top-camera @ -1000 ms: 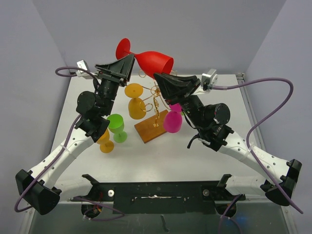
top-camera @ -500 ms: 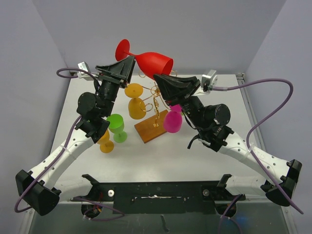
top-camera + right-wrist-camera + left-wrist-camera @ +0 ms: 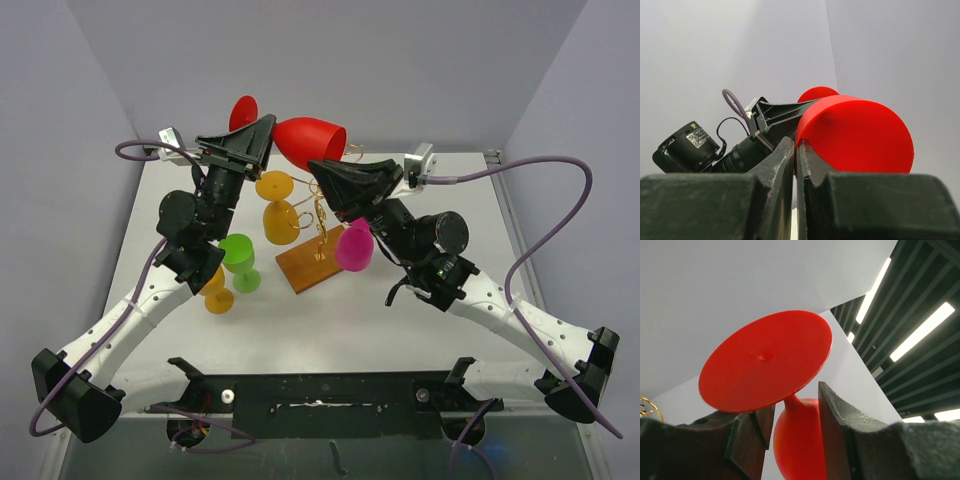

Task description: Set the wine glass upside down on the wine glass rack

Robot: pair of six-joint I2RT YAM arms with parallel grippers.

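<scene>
the wine glass (image 3: 310, 140) is held in the air above and behind the wine glass rack (image 3: 320, 215), lying almost on its side. its stem lies loosely between the part-open jaws of the left gripper (image 3: 263, 135), near the bowl. the bowl's rim is pinched, as far as can be seen, between the nearly shut jaws of the right gripper (image 3: 322, 168). for a clean hang, the bowl should be tipped fully downward and a free wire arm chosen, away from the orange glass (image 3: 280, 218) and the magenta glass (image 3: 354, 248). the stem should be slid in sideways before the glass is let go.
</scene>
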